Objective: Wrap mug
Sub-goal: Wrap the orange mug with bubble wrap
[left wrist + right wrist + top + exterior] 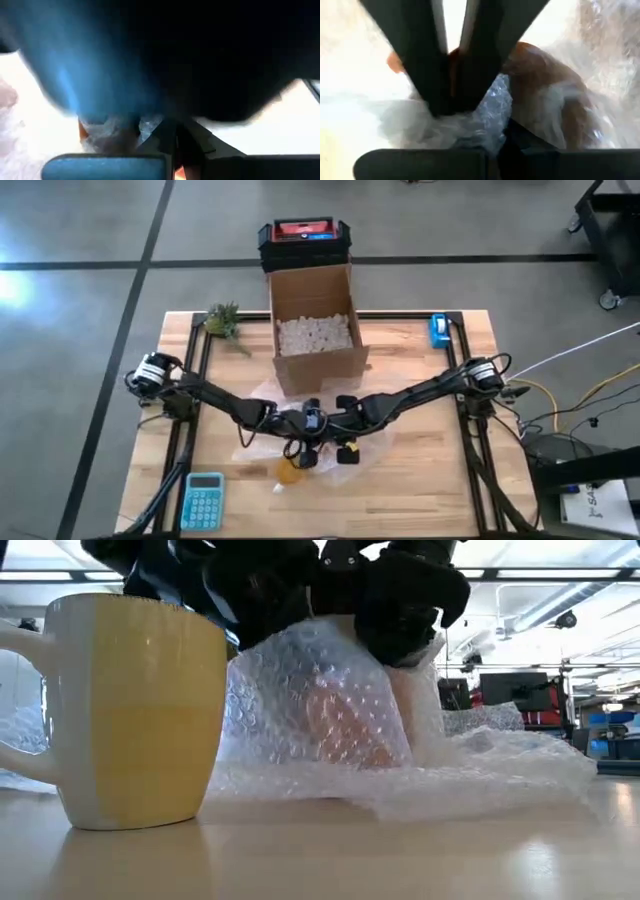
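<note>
Grey concrete floor crossed by dark lines surrounds the wooden table (420,480) I am working over. I can read no writing anywhere: the red and black crate (305,238) behind the cardboard box (315,320) has a label too small for me to make out.

Taking the cardboard box as my landmark, both arms reach in from the table's two sides and meet just in front of it, forearms low and angled toward each other. My left gripper (300,442) and right gripper (342,442) sit almost touching over the bubble wrap (330,730). In the right wrist view the right gripper's fingers (470,65) stand narrow, pinching a fold of the wrap. For the left gripper I cannot tell whether it is wide or narrow.

I count two mugs: an orange mug (345,725) under the wrap, beneath the grippers, and a yellow mug (135,710) standing upright and bare, just in front of them. Also in front of the box, off to the left, lies one blue calculator (203,500). One small green plant (223,320) stands left of the box, and one blue object (438,330) right of it.
</note>
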